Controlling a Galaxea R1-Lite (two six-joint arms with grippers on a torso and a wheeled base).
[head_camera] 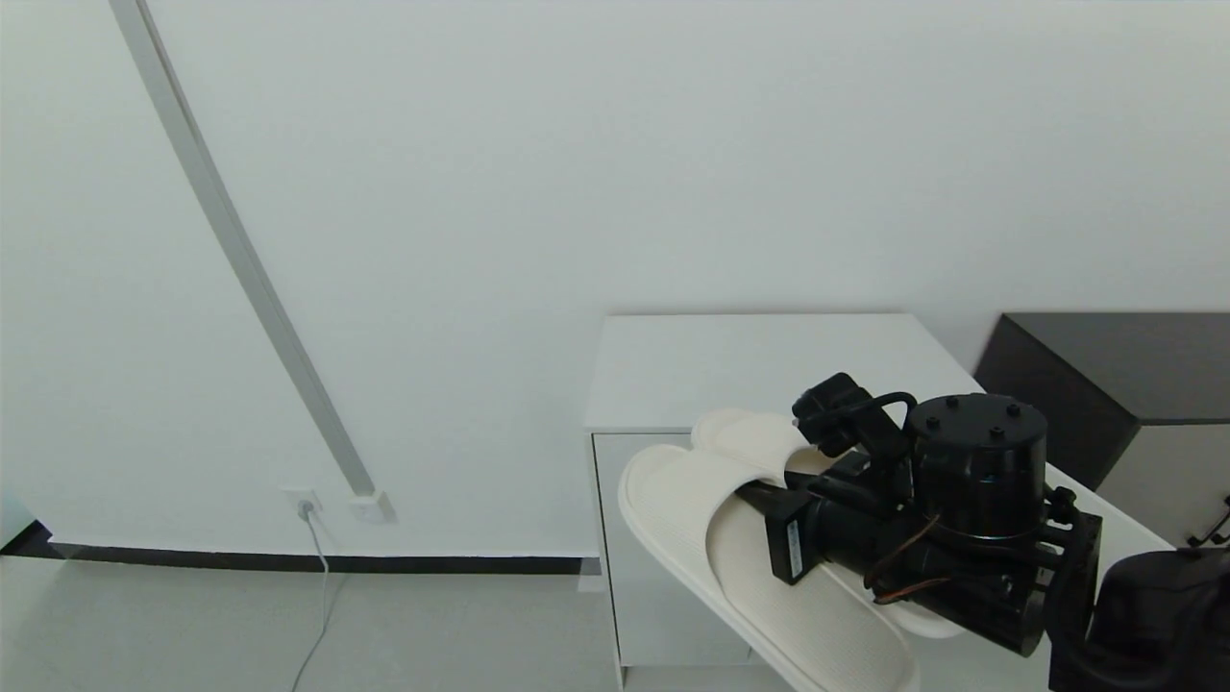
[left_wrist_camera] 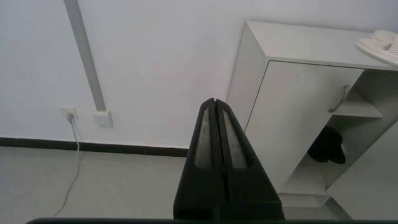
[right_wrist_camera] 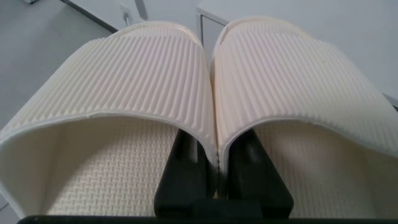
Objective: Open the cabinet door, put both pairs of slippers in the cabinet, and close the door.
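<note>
Our right gripper [right_wrist_camera: 214, 158] was clamped on the white slippers [right_wrist_camera: 143, 74], pinching the pair together, up before the cabinet [head_camera: 750, 365]. Our left gripper [left_wrist_camera: 214, 121] hung empty, fingers pressed together, facing the open cabinet door [left_wrist_camera: 305, 118].

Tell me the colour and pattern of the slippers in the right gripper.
Cream-white slippers with ribbed straps and cross-hatched insoles, clearest in the right wrist view.

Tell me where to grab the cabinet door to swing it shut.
Take the slim bar handle by the free edge of the cabinet door, coming at its outer face from the front. It stands off the panel, so jaws can likely close across it. The left gripper is shut and empty; the right gripper holds the slippers.
</note>
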